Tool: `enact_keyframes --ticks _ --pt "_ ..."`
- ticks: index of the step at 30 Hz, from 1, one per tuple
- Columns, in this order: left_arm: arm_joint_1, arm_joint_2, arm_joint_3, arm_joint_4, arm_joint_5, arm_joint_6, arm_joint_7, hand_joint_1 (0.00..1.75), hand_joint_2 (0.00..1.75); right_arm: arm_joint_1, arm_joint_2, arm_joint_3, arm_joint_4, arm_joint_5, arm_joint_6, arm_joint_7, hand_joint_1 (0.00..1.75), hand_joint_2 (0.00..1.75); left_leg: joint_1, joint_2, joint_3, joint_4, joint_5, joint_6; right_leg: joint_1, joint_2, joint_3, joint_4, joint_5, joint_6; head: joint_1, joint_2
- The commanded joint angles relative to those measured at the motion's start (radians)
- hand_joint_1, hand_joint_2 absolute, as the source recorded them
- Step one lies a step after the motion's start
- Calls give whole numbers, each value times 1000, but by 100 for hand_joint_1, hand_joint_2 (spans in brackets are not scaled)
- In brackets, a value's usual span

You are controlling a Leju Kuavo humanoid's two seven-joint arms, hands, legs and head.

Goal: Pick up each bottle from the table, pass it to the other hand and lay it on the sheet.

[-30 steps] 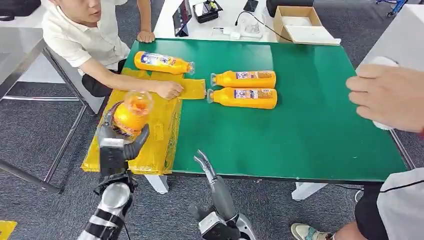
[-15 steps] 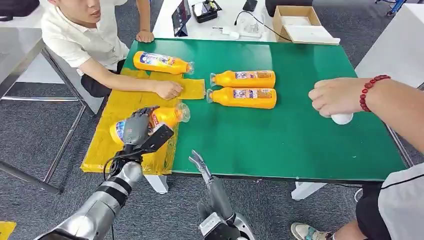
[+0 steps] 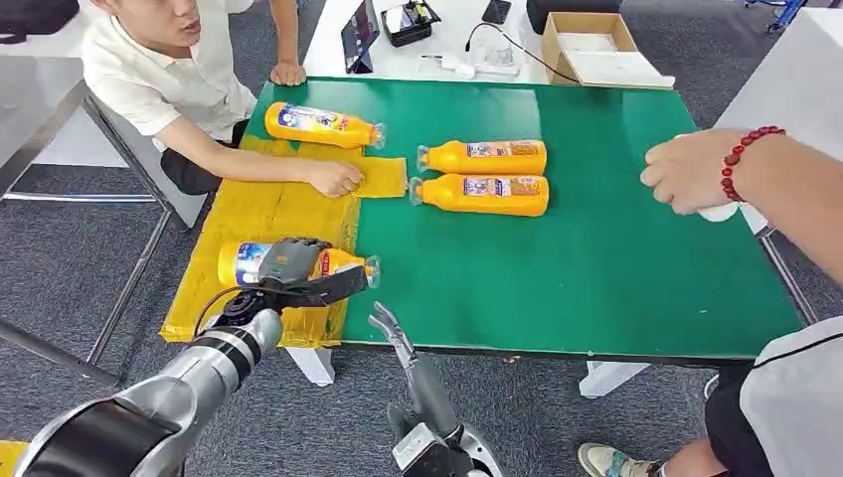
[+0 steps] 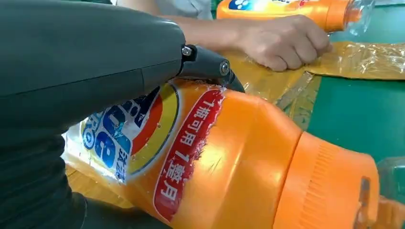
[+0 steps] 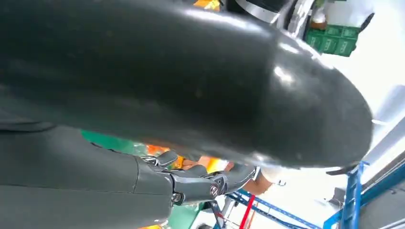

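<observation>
An orange bottle [image 3: 244,262] lies on its side on the yellow sheet [image 3: 258,214], cap toward the green table. My left hand [image 3: 293,270] holds it around the label; up close the bottle [image 4: 229,157] sits under my left hand [image 4: 86,71]. Two orange bottles [image 3: 484,156] [image 3: 482,194] lie side by side on the green table [image 3: 596,268]. A further bottle [image 3: 323,124] lies at the sheet's far end. My right hand [image 3: 393,333] is empty, held higher than the table top in front of its near edge, fingers apart, also seen as right hand [image 5: 200,183].
A seated person's hand [image 3: 336,177] presses the sheet down near its far end. Another person's hand [image 3: 696,169] with a red bead bracelet hovers over the table's right edge. A cardboard box [image 3: 596,48] and devices sit beyond the table.
My left hand has tipped the bottle from upright and lowered it flat onto the sheet. The bracelet hand reached further in, then drew back a little to the right. My right hand barely moved.
</observation>
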Motion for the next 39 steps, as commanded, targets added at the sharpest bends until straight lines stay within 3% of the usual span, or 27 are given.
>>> enact_keyframes --ticks 1,4,7,9,10,19,20,32,39 --pt "-34 23 -54 98 -4 -13 6 175 175 -34 -17 19 61 -3 -1 -2 0 0 1 2 3 -1 -1 -1 1 2 3 -1 0 -2 0 0" --pt "-36 18 -54 100 -7 -44 11 175 175 -34 -16 17 65 -3 -7 -2 0 0 1 3 4 -1 -1 -2 1 3 3 -1 0 -2 0 0" --pt "-33 -21 54 89 94 -96 20 175 175 -33 -13 10 77 2 -27 -2 0 0 1 2 3 -1 0 -2 1 1 3 -1 0 -2 0 0" --pt "-35 -47 127 84 164 -114 4 23 175 -36 -7 8 90 8 -42 -1 0 0 1 1 4 -1 -1 -2 1 1 4 -1 -1 -2 0 0" --pt "-35 -55 151 81 189 -126 -7 0 175 -38 -6 8 95 9 -45 -1 0 0 1 2 5 -1 -1 -2 1 1 5 -1 -1 -2 0 0" --pt "-18 -153 410 -6 590 -279 -229 0 175 -40 17 10 166 4 -109 -23 0 0 1 -4 6 -1 0 -2 1 -3 8 -1 -1 -2 0 0" --pt "-11 -163 425 -30 646 -295 -258 0 175 -36 17 10 166 -4 -114 -23 0 175 1 -5 6 -1 -1 -2 1 -3 9 -2 -1 -2 0 0" --pt "23 -169 401 -96 801 -354 -293 0 175 -29 12 14 164 -8 -119 -23 0 175 1 -2 4 0 -1 -3 2 -1 5 0 -2 -3 0 0" --pt "129 -132 223 -270 979 -367 -275 0 175 -19 2 15 170 -2 -123 -23 0 175 1 -1 5 -1 -2 -2 1 -1 6 -1 -2 -3 0 0"
